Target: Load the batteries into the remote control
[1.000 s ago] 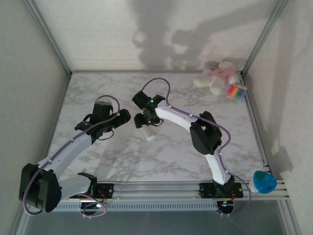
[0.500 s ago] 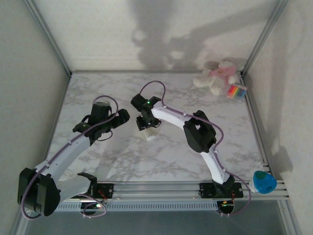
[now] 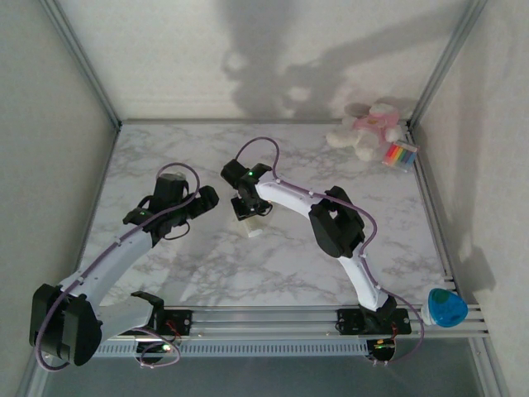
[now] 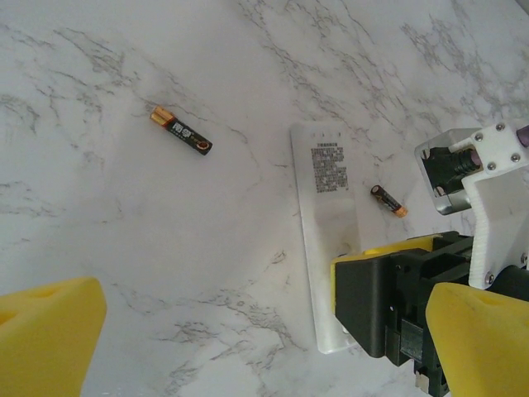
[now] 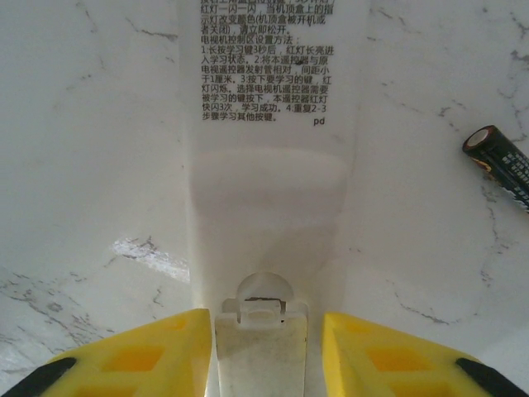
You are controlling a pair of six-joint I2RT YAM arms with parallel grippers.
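The remote control (image 5: 273,124) lies flat on the marble with its printed back up, also in the left wrist view (image 4: 324,207) and from above (image 3: 254,228). My right gripper (image 5: 264,318) sits over its battery-cover end, and its yellow fingers (image 5: 157,351) stand narrowly apart on either side of the cover latch. One of the batteries (image 5: 500,161) lies just right of the remote (image 4: 388,201). The other (image 4: 181,132) lies well to its left. My left gripper (image 4: 264,347) hovers wide open above the table beside the remote (image 3: 207,198), holding nothing.
A pink and white plush toy (image 3: 368,128) and a multicoloured striped pack (image 3: 401,155) sit in the far right corner. A blue-green object (image 3: 446,308) rests at the near right rail. Grey walls enclose the table on three sides.
My right gripper has lowered slightly onto the remote's end and its jaws have narrowed. The left arm has barely moved and stays open.
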